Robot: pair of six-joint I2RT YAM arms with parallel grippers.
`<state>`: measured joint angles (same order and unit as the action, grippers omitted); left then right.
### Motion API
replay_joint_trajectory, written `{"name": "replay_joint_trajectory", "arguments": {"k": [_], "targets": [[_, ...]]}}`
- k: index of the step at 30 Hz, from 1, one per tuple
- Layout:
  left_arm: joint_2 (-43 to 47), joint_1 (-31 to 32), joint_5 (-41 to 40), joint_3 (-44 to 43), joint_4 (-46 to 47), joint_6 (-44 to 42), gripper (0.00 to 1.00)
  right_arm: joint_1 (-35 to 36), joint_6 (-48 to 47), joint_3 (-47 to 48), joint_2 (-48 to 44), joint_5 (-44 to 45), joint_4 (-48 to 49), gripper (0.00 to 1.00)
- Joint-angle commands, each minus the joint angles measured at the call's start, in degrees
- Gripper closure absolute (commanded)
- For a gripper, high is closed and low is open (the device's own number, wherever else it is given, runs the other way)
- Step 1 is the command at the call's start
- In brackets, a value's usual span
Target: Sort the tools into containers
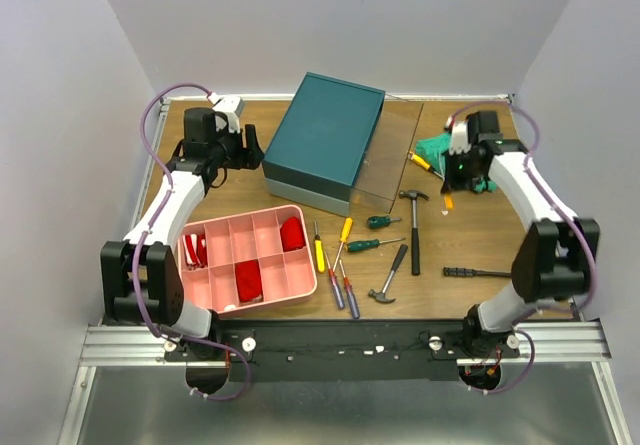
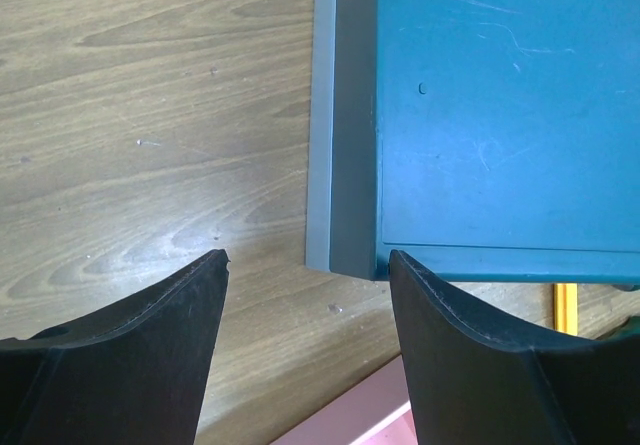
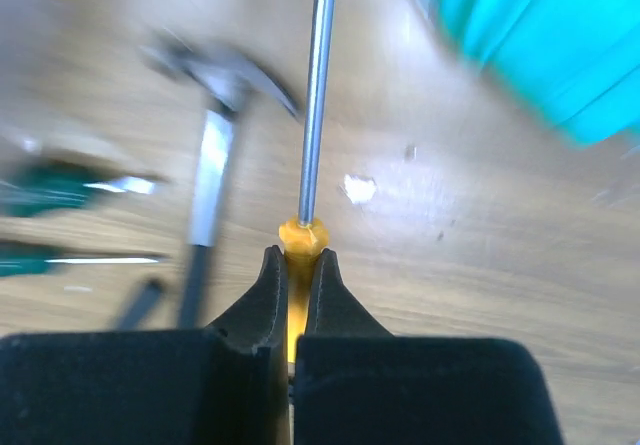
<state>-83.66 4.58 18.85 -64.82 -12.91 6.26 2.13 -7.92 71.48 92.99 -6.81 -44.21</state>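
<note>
Right fingers (image 3: 262, 310) pinch shut on a yellow-handled screwdriver (image 3: 312, 115), right of the teal box (image 1: 325, 135); left fingers (image 2: 150, 345) gape empty. Sorting seems barely begun: other tools (image 1: 414, 230) litter the counter (image 1: 480, 235).

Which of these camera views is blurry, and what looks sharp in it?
Right wrist view: the background is motion-smeared and the steel-headed hammer is blurred, while the right gripper and the orange-handled screwdriver it clamps are sharp. Left wrist view: crisp grain on the wooden table, with the open left gripper dark and featureless. Top external view: sharp and evenly lit, with soft shadows.
</note>
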Motion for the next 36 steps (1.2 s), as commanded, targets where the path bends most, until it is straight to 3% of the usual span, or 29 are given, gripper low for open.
{"name": "replay_joint_trajectory", "arguments": {"k": [1,9,17,21,24,27,29,32,36], "targets": [[-1.51,-0.27,0.22,-2.06,2.10,2.17,0.25,-0.11,7.38,8.84,-11.15,-12.76,1.13,0.99],[-3.44,-0.10,0.75,-4.70,3.41,4.55,0.25,3.66,25.74,16.58,-2.56,-22.02,8.17,0.99],[-1.69,0.08,0.66,-2.51,5.26,6.39,0.25,7.09,33.06,24.56,7.99,-23.60,8.79,0.98],[-0.19,0.25,0.75,-0.23,5.26,6.57,0.26,8.24,32.01,28.78,11.07,-23.69,7.38,0.37],[0.60,0.25,0.66,0.39,4.73,6.13,0.26,7.80,25.01,30.91,8.80,-19.66,5.27,0.27],[1.04,0.25,0.31,0.57,4.64,6.22,0.26,3.95,21.03,27.67,4.75,-19.02,5.88,0.27],[1.04,0.25,0.31,0.48,4.64,6.39,0.26,-1.50,20.50,24.07,4.39,-25.31,5.63,0.27],[0.87,0.25,0.05,0.13,4.12,5.69,0.26,-7.83,16.90,18.71,3.87,-31.93,7.63,0.34],[-0.10,0.25,-0.48,-0.22,3.33,4.29,0.26,-9.51,1.21,16.50,5.79,-32.82,6.15,0.52]]}}
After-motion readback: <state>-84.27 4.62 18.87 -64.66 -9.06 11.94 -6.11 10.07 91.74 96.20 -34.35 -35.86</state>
